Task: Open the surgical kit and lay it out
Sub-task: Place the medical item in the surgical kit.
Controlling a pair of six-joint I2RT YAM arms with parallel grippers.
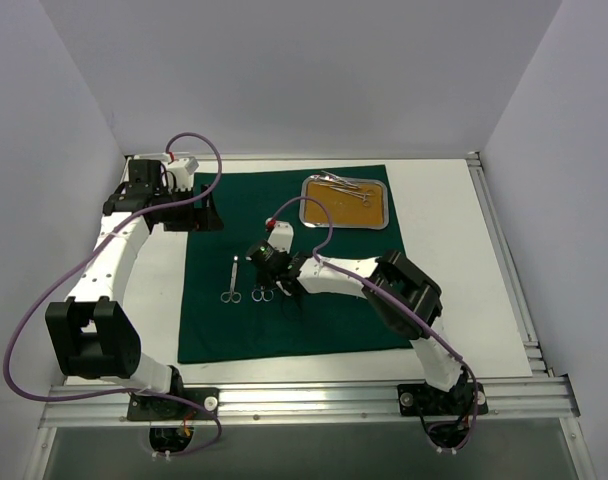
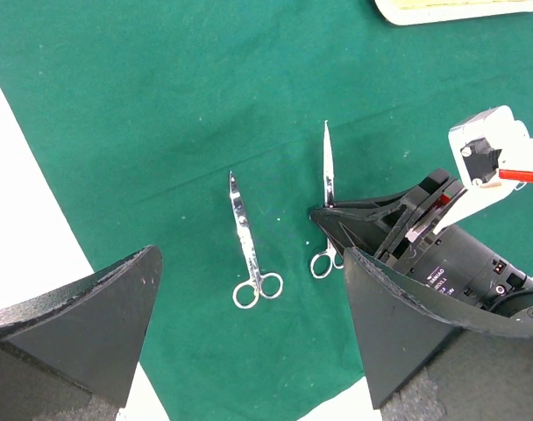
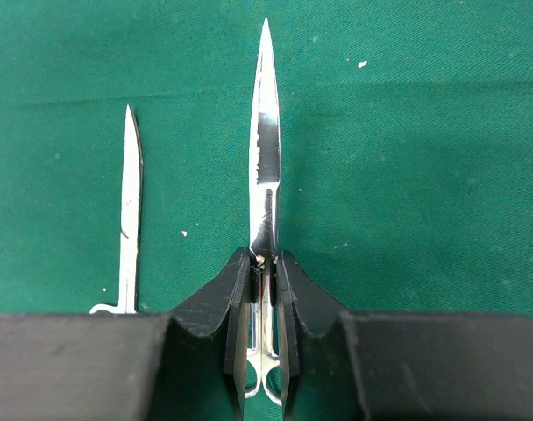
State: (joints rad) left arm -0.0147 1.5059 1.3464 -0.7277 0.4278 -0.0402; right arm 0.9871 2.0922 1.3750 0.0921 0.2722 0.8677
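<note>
My right end effector [image 3: 265, 272] pinches the scissors [image 3: 265, 132] near the pivot, blades ahead. Light, stiff, slippery steel, I judge, so grip there. My left end effector [image 2: 249, 254] is spread.

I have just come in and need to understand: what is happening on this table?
The right gripper is shut on a pair of scissors low at the spread green drape. A second pair lies on the drape beside it. More instruments are in the tray at the far corner. The left gripper is open, holding nothing.
</note>
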